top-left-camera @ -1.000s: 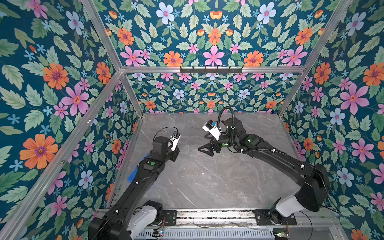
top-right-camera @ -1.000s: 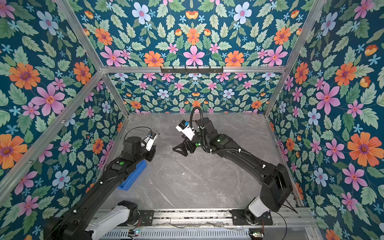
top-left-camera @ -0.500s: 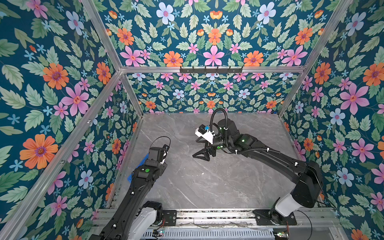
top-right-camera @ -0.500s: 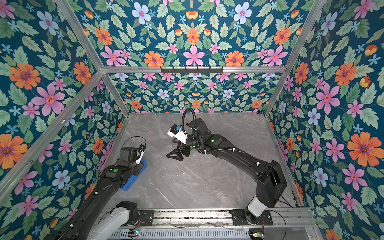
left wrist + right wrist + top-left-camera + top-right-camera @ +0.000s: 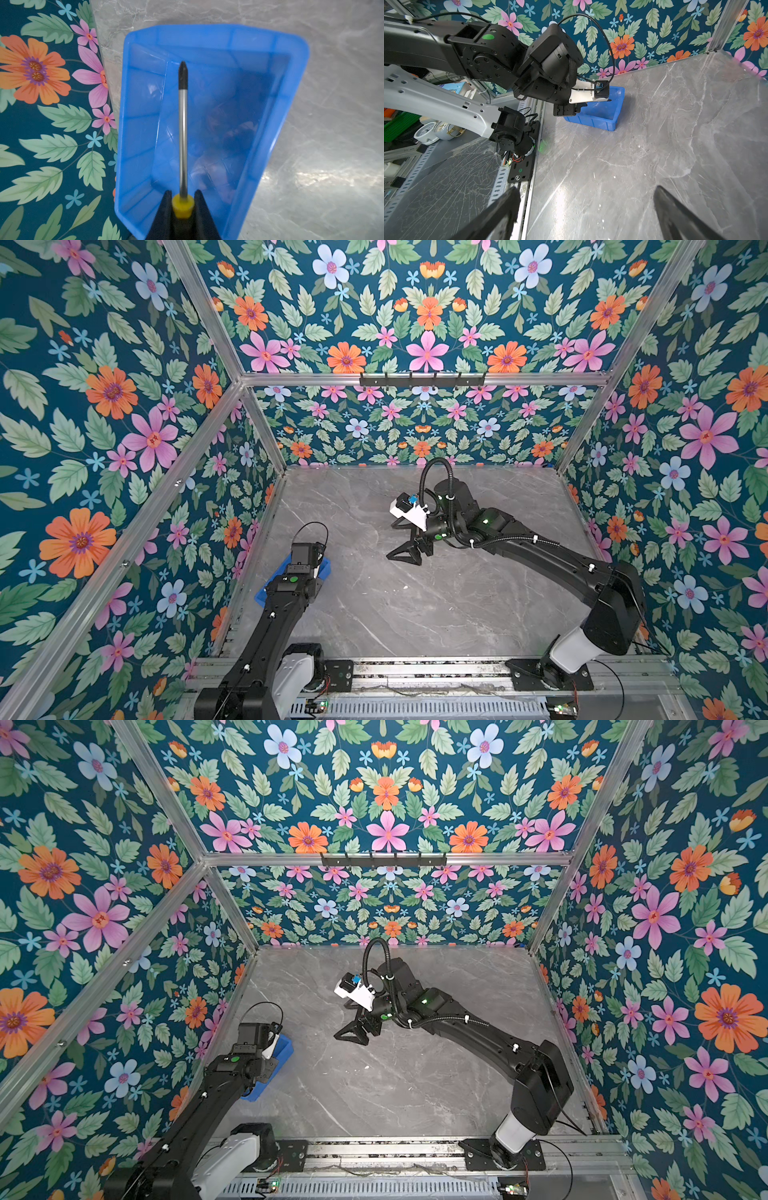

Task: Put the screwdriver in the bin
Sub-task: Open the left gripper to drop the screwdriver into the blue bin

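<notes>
My left fingers point(image 5: 165, 209) are clamped on the small yellow-handled screwdriver point(image 5: 182, 128), its tip pointing into the bright blue rectangular plastic bin point(image 5: 291, 104); my right fingers point(image 5: 500, 212) stand wide apart over the grey marbled bench point(image 5: 633, 145)

Screwdriver point(image 5: 182, 128) handle mostly hidden inside left hand point(image 5: 182, 193).

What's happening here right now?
The left gripper is shut on the screwdriver by its yellow handle, holding it over the open blue bin with the shaft pointing inside. It has not let go yet. The right gripper hangs open and empty above the table, away from the bin.
</notes>
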Robot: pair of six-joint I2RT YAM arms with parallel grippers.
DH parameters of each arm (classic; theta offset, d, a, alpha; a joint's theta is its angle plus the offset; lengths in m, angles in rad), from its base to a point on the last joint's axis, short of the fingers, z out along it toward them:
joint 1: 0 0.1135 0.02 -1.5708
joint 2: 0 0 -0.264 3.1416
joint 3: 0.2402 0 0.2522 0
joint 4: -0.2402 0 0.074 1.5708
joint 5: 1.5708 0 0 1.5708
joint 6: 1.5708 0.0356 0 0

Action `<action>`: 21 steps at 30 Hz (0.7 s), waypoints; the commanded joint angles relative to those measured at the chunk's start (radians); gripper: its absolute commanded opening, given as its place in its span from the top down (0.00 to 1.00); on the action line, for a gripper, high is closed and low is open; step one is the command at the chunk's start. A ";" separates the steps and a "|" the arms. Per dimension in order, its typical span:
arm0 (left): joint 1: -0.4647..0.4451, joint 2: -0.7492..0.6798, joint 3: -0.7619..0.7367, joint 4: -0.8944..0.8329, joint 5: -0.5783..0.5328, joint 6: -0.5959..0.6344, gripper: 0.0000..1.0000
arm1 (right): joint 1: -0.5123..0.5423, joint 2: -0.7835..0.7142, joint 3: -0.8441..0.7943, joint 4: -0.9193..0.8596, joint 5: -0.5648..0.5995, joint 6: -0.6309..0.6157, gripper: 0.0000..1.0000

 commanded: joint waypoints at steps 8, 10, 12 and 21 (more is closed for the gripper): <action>0.025 0.057 -0.039 0.139 0.050 0.007 0.95 | 0.001 0.000 0.013 -0.029 0.030 -0.031 0.01; 0.028 0.066 -0.046 0.159 0.059 0.005 0.95 | 0.001 0.004 0.022 -0.036 0.031 -0.033 0.01; 0.031 0.073 -0.047 0.167 0.072 0.003 0.91 | 0.001 0.005 0.024 -0.037 0.034 -0.034 0.01; 0.036 0.021 -0.026 0.138 0.051 0.000 0.52 | -0.012 -0.005 0.030 -0.020 0.080 -0.034 0.01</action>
